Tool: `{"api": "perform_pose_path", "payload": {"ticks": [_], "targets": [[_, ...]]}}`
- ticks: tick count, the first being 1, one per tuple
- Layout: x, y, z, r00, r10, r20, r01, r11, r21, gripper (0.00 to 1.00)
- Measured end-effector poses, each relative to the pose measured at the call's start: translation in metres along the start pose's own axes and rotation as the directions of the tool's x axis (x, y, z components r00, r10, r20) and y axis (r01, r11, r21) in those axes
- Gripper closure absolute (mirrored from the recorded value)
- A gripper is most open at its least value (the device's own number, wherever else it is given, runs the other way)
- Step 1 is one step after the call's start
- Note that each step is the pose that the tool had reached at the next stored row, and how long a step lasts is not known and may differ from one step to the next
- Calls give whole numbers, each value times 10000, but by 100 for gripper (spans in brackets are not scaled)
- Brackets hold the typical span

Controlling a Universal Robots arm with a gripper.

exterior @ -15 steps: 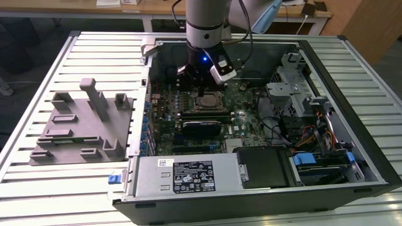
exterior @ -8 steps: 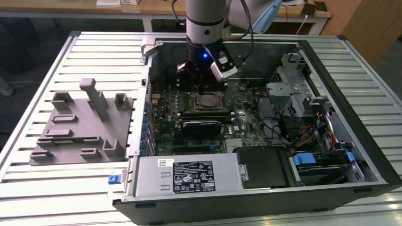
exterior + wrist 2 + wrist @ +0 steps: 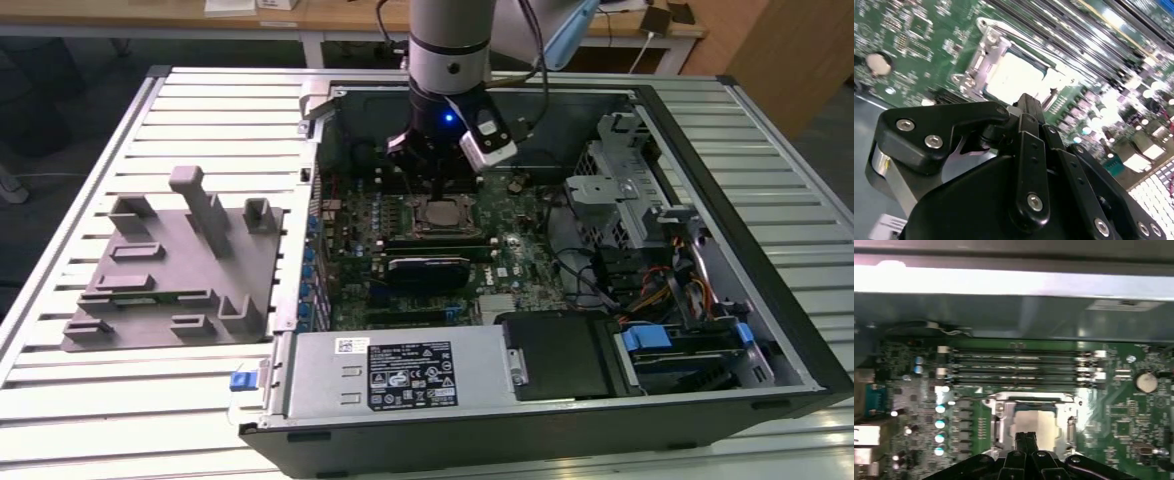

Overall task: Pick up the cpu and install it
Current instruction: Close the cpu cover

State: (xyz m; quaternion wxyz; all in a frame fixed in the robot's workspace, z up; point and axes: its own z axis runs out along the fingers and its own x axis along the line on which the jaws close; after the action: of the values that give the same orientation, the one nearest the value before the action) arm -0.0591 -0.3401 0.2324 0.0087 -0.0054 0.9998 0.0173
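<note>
1. Starting nearest, we see the gripper [image 3: 1029,102] with its two fingers pressed together and nothing between them, hanging just above the socket.
2. Just beyond its tips lies the cpu [image 3: 1037,421], flat inside the socket frame [image 3: 998,426] on the motherboard [image 3: 527,255]. We judge the placing step done or nearly so.
3. Its silvery-grey top plate gleams, square and level, with a pale rim.
4. Any further move, we judge, calls for a straight, gentle motion that leaves the chip unshifted.
5. Farthest off, the grey block [image 3: 174,260] stands well apart on the slatted table [image 3: 80,150].
</note>
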Motion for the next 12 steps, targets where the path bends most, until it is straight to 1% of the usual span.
{"api": "perform_pose_path", "payload": {"ticks": [2,4,6,8,12], "targets": [[-60,-1,1,10000,0,-1,0,10000,0,89],[-98,-1,1,10000,0,-1,0,10000,0,89],[-101,-2,1,10000,-1,0,1,10000,-1,89],[-102,0,-20,10000,0,-1,0,10000,1,89],[-104,3,-105,10000,0,0,0,10000,0,89]]}}
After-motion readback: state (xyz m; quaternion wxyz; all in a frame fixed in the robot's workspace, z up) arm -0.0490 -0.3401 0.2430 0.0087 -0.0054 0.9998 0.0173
